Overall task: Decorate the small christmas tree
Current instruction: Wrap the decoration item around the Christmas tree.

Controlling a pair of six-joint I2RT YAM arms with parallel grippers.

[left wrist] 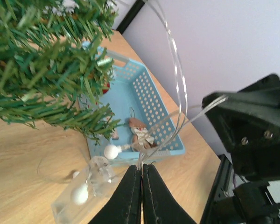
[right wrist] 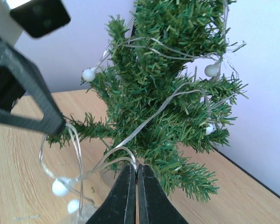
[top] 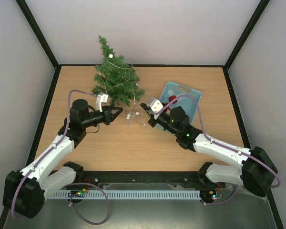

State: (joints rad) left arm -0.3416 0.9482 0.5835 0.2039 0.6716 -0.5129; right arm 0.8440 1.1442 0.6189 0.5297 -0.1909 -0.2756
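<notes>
The small christmas tree (top: 112, 76) stands at the back of the table, left of centre, with a clear wire light string (top: 121, 67) and its white bulbs draped over its branches. My left gripper (top: 120, 110) is shut on the loose wire (left wrist: 177, 93) just in front of the tree's lower branches. My right gripper (top: 143, 106) faces it and is shut on another loop of the same wire (right wrist: 116, 151), close to the tree's lower branches (right wrist: 168, 102). Between the two grippers the wire sags to a clear plastic box (top: 132, 117) lying on the table, with white bulbs (left wrist: 111, 151) beside it.
A light blue perforated basket (top: 190, 93) sits right of the tree behind my right arm. It holds a small figure ornament (left wrist: 141, 134) and something red (top: 172, 99). Grey walls close in the table at the back and sides.
</notes>
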